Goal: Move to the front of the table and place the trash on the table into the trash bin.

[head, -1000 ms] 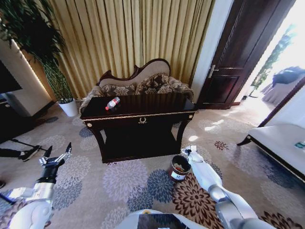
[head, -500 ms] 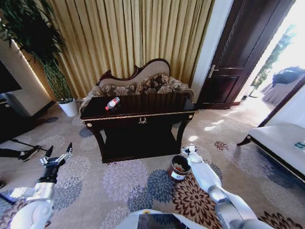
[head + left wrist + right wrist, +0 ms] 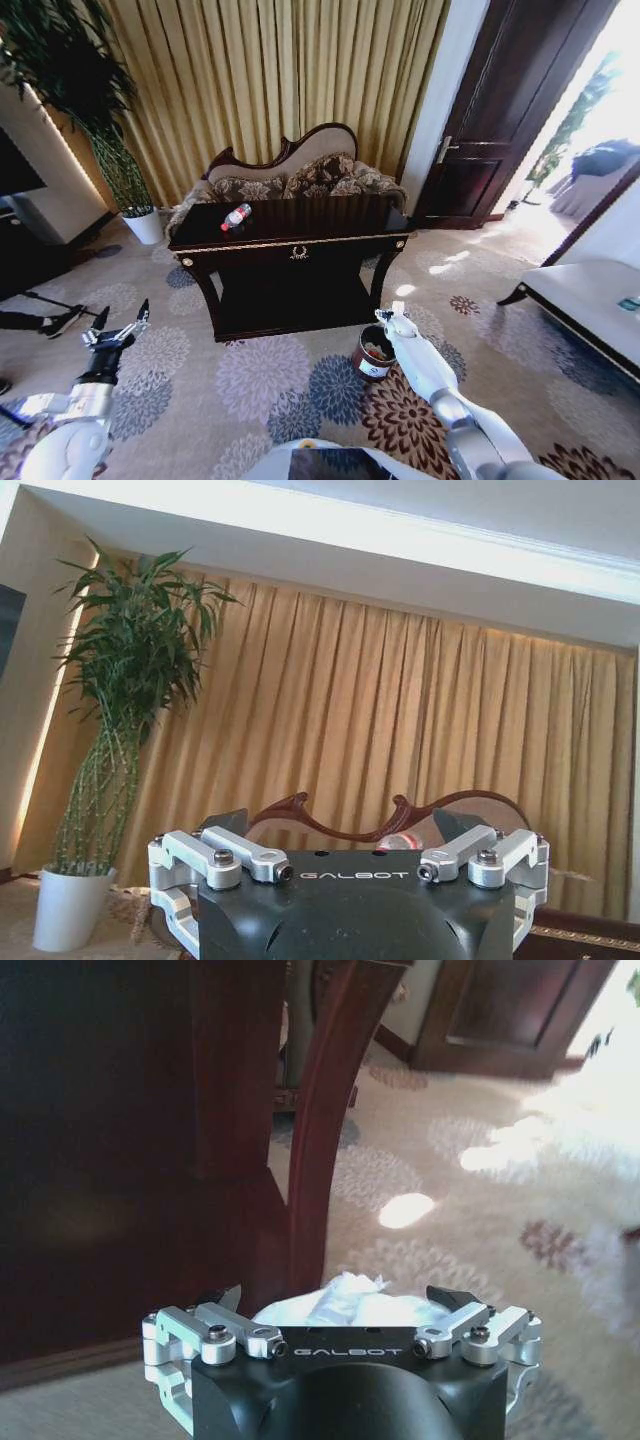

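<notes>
The dark brown table (image 3: 300,235) stands ahead at centre, with a clear bottle with a red cap (image 3: 237,215) lying on its left end. The small round trash bin (image 3: 374,353) sits on the carpet by the table's front right leg (image 3: 325,1130), and pale scraps show inside it. My right gripper (image 3: 389,318) hangs just over the bin's far rim. In the right wrist view its fingers (image 3: 228,1298) are spread open, with crumpled white paper (image 3: 345,1298) showing between them. Whether they touch the paper I cannot tell. My left gripper (image 3: 118,330) is low at the left, open and holding nothing.
A patterned sofa (image 3: 300,175) stands behind the table against gold curtains. A potted plant in a white pot (image 3: 143,225) is at the back left. A dark door (image 3: 500,110) and a pale low bench (image 3: 590,300) are on the right. Flowered carpet spreads in front.
My right gripper has edged slightly left toward the table, staying over the bin. The left arm has barely shifted.
</notes>
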Controlling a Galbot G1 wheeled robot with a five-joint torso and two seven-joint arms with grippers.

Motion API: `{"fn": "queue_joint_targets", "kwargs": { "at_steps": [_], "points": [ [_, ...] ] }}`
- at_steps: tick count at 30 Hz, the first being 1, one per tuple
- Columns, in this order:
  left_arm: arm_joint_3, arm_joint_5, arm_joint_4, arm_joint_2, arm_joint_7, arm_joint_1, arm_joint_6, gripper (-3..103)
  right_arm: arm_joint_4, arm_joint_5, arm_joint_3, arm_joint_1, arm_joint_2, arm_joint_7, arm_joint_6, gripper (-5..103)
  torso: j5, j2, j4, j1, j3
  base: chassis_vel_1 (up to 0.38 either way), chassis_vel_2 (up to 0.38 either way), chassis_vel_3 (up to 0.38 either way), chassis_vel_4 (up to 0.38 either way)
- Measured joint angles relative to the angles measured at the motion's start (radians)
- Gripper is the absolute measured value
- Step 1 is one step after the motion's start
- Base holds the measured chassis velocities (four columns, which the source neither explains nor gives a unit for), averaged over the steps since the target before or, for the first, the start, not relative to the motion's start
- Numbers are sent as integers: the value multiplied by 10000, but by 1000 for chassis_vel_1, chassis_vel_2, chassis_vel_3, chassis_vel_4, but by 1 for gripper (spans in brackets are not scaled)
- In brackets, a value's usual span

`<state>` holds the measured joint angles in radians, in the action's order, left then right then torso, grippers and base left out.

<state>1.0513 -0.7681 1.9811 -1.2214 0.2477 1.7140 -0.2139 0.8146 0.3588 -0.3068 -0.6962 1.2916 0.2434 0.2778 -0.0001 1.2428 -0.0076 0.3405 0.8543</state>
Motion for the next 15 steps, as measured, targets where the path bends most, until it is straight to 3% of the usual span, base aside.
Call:
{"fn": "queue_joint_targets", "kwargs": {
  "at_steps": [1,3,7,15],
  "points": [
    [-11,20,-18,-2,7,-16,0,100,171,790,4,6,18,81,209,100,3,0,7,0,0,0,0,0,0],
    [-17,24,-25,-3,7,-28,0,100,189,820,11,10,29,102,290,100,3,0,14,0,0,0,0,0,0],
    [-23,33,-39,1,8,-70,6,100,88,532,14,38,38,-24,210,100,1,0,0,0,0,0,0,0,0],
    [-59,82,-76,-14,9,-114,28,100,152,496,13,20,69,-152,70,100,2,0,3,-1,0,0,0,0,0]
  ]
}}
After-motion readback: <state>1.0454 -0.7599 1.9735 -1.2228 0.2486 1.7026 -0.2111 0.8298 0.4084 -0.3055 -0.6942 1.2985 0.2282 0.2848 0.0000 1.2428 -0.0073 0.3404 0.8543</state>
